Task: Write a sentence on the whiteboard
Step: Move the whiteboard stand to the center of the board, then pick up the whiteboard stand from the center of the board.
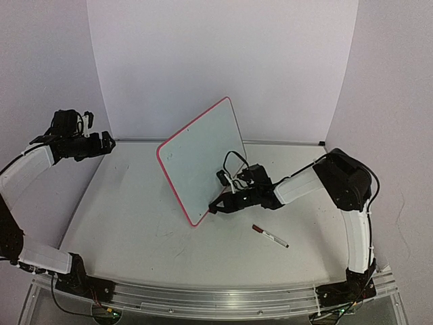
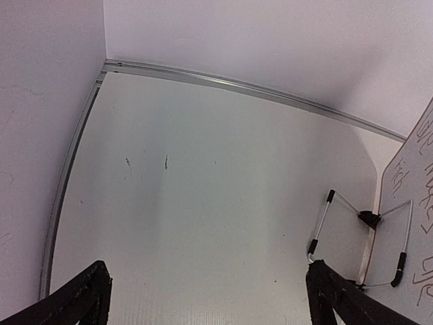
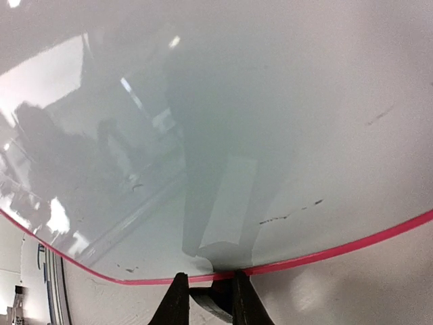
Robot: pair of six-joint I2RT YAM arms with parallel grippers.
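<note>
Pinching the lower edge of the glossy white, red-framed whiteboard (image 1: pixel 199 159), the right gripper (image 1: pixel 218 205) has its jaws nearly closed. The board stands tilted mid-frame on the white worktop (image 1: pixel 135 223). Upper left, the left gripper (image 1: pixel 103 143) hangs with jaws wide apart.

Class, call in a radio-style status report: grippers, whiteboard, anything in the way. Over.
Left gripper open over bare table. Right gripper shut on whiteboard at its lower red edge; board propped aslant. Marker loose on table, unheld. Nothing seen blocking.

left claw (image 1: pixel 107 142) raised, jaws wide | right claw (image 1: pixel 215 206) low, jaws pinched narrow
</note>
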